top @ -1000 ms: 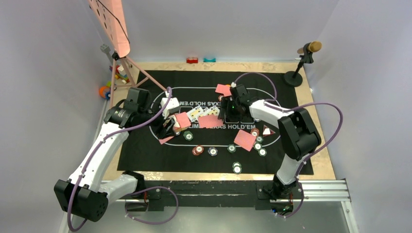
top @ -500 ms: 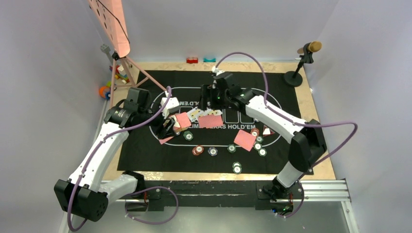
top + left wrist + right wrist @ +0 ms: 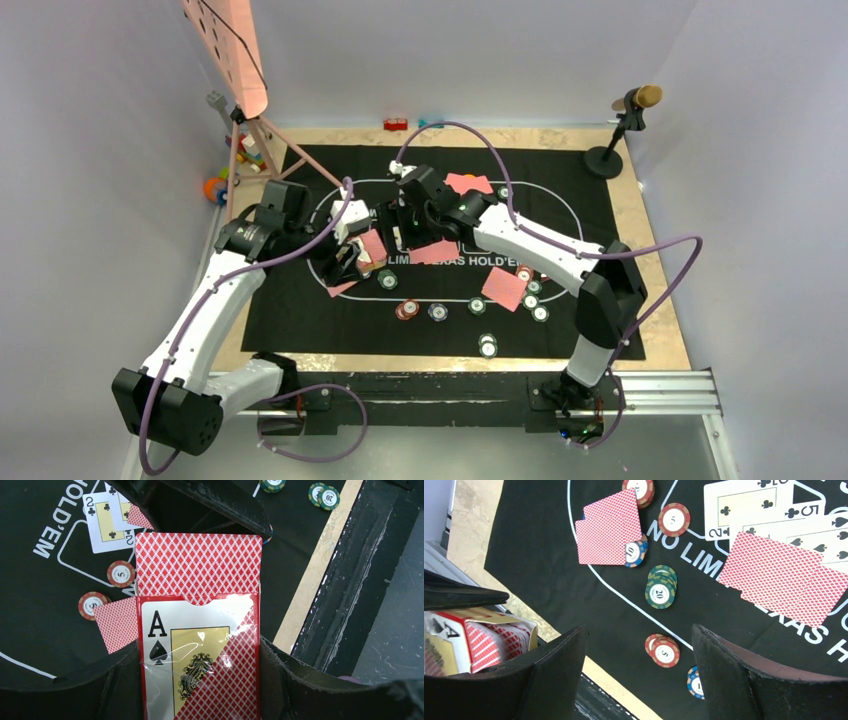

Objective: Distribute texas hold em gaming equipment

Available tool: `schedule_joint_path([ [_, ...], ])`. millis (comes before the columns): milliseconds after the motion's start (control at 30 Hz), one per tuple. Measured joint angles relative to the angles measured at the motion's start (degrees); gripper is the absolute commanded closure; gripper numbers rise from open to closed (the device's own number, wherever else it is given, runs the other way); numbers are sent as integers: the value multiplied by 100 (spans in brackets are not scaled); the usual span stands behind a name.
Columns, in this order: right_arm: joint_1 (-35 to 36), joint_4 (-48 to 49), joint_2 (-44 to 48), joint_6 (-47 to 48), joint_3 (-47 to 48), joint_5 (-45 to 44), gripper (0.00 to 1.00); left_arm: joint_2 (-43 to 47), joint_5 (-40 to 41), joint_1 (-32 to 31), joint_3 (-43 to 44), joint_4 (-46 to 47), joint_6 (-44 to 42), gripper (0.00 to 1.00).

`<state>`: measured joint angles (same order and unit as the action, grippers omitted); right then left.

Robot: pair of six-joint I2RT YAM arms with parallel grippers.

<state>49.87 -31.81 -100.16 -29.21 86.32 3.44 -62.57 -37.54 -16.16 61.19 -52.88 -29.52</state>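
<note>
Left end effector (image 3: pixel 199 647): clenched on the card box (image 3: pixel 200 680), with a finger pressed to each long side and the ace-of-spades face toward the wrist camera. The box mouth is open. A red diamond-patterned panel stands out past the thumb notch; I cannot tell whether it is the flap or part-drawn cards. There is glossy film over the box face.

Right end effector (image 3: pixel 638 630): released, with nothing between the fingers, hanging over the black mat (image 3: pixel 539 555) by its printed oval. The box shows at the left edge of my right wrist view, so my two end effectors are near one another.

Equipment on the mat:
- A row of face-up cards (image 3: pixel 749 507) starts with the 2 of clubs and is partly covered by face-down cards (image 3: pixel 786 577).
- A separate face-down pair (image 3: pixel 606 527) has a blue chip (image 3: pixel 634 552) touching its corner.
- A green 20 chip stack (image 3: pixel 660 591) sits below my open fingers.
- Red 5 chips (image 3: pixel 664 651) lie nearer the bare table (image 3: pixel 471 525).

Risks, as I judge them:
- If the right goes for the box mouth, its fingers may strike the left's fingers or knock the box askew, because quarters are tight.
- The film looks slick. A sideways push could slide the box in my grip and spill cards from the open mouth.
- Descending with the fingers this wide could sweep the green stack or shuffle the dealt row.
- Pinching more than one card is likely if the panel is cards.
</note>
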Motion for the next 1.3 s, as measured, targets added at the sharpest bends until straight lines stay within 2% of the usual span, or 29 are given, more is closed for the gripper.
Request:
schedule_joint_path([
  [333,94,-138,-2,13,83,-149,18,-2,2,4,0,-35,0,100],
  [533,-466,96,404,-37,-461,101,17,4,-9,4,0,-35,2,100],
  [667,-1075,745,1108,-295,-1235,761,17,24,-46,4,0,-35,2,100],
  [833,-1119,1904,1484,-754,-1700,1978,16,39,-81,4,0,-35,4,100],
  [1033,-994,3287,1222,-1408,-1980,3228,14,50,-85,4,0,-31,31,100],
  [1167,-892,3711,911,-1626,-1980,3574,15,57,-85,4,0,-2,48,100],
  [1300,-763,3923,636,-1784,-1971,3751,22,68,-94,4,0,20,96,100],
])
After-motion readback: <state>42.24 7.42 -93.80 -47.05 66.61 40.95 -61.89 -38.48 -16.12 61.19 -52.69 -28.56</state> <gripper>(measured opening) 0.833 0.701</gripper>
